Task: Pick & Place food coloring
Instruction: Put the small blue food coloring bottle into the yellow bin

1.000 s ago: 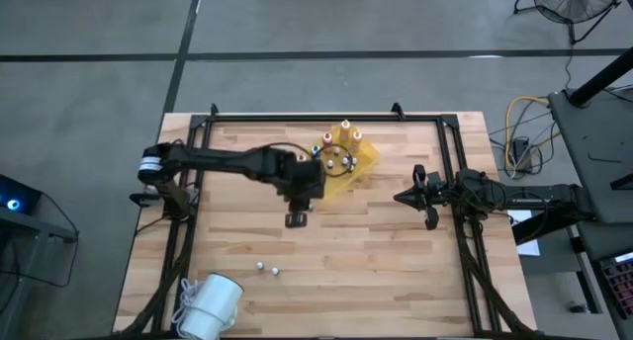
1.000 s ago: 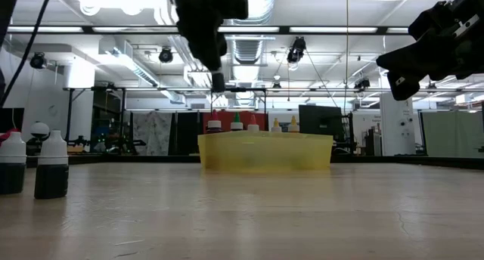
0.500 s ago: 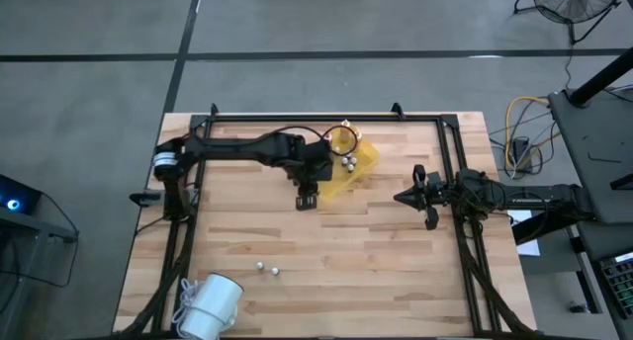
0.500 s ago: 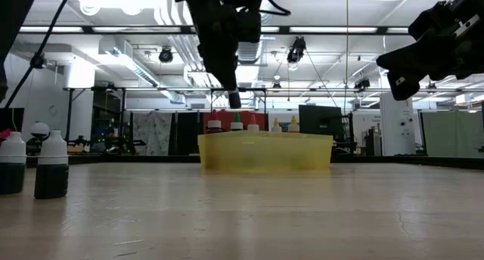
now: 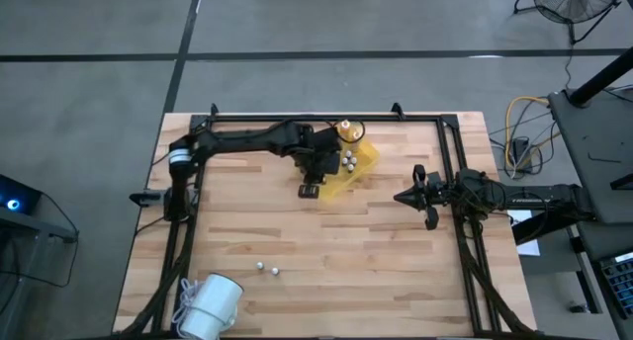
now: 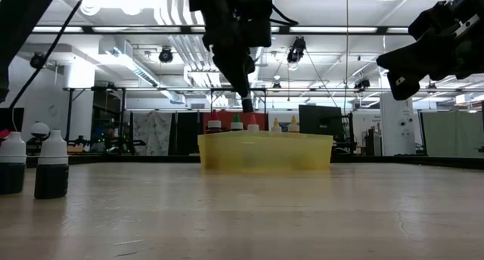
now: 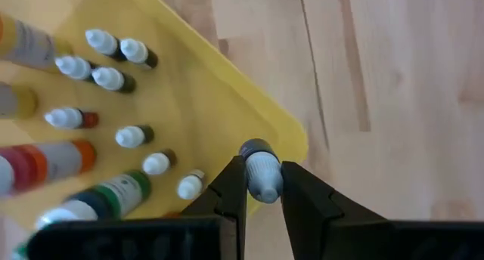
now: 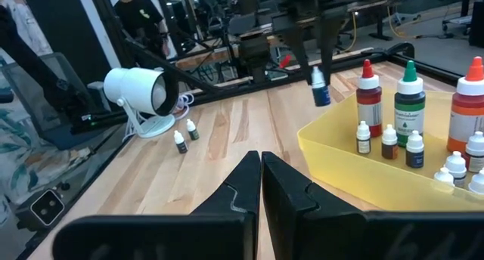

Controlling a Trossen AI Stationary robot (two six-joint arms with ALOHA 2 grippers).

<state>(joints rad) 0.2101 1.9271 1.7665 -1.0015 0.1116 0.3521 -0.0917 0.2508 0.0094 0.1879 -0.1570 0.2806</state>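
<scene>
Glossy yellow plastic tray (image 7: pixel 227 101), wood table (image 5: pixel 376 251)

Tray's (image 7: pixel 227 101) tall bottles (image 7: pixel 45 158) partly out of frame

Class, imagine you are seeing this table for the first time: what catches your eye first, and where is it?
The yellow plastic tray near the table's far edge, crowded with small dropper bottles. Above its near rim the left pincer holds a tiny white-capped dark bottle in the air. The right pincer waits shut at the right side.

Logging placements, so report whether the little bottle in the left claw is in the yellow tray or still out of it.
Out: the left claw grips the small bottle in the air at the yellow tray's edge; the right wrist view shows it hanging above the table.
</scene>
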